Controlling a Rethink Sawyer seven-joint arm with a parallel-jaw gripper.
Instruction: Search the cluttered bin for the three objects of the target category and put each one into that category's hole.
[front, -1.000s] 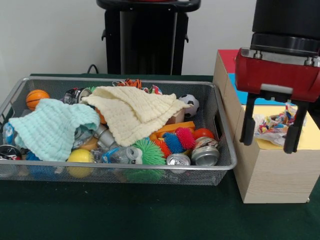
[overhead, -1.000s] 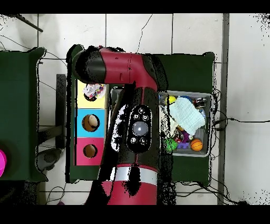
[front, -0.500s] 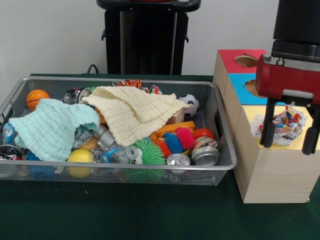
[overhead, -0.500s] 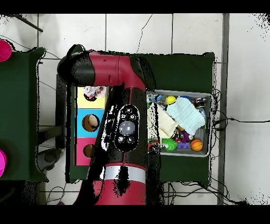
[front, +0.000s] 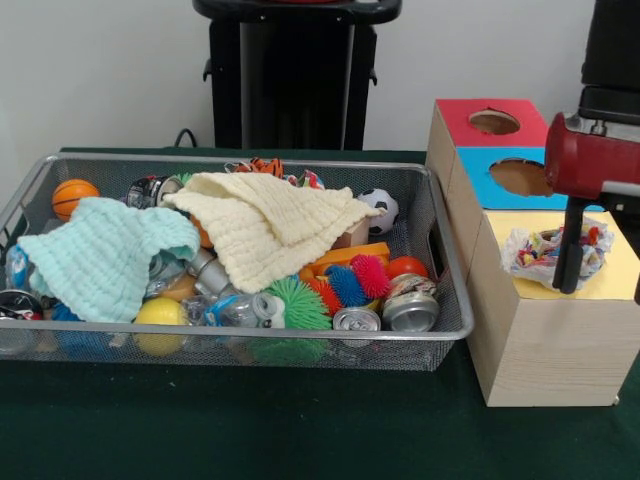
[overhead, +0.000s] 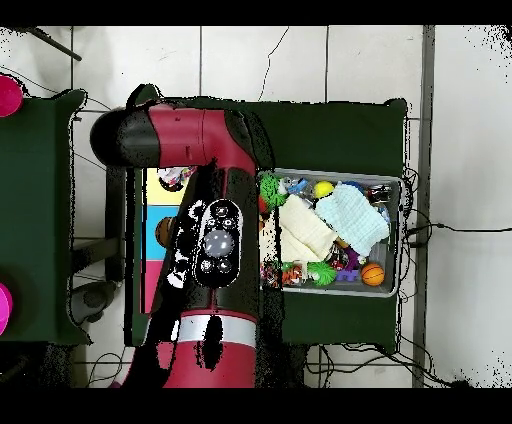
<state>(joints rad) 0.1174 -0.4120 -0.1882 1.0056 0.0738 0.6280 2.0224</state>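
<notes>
Your hand (front: 612, 280) hangs open, one finger just in front of the wad (front: 547, 253) on the yellow box (front: 560, 340), gripping nothing.

No legible txt, labels or nos. on anything here

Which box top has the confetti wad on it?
The yellow-topped box, nearest the camera; the wad sits over its opening. The blue and red tops' holes are uncovered.
</notes>
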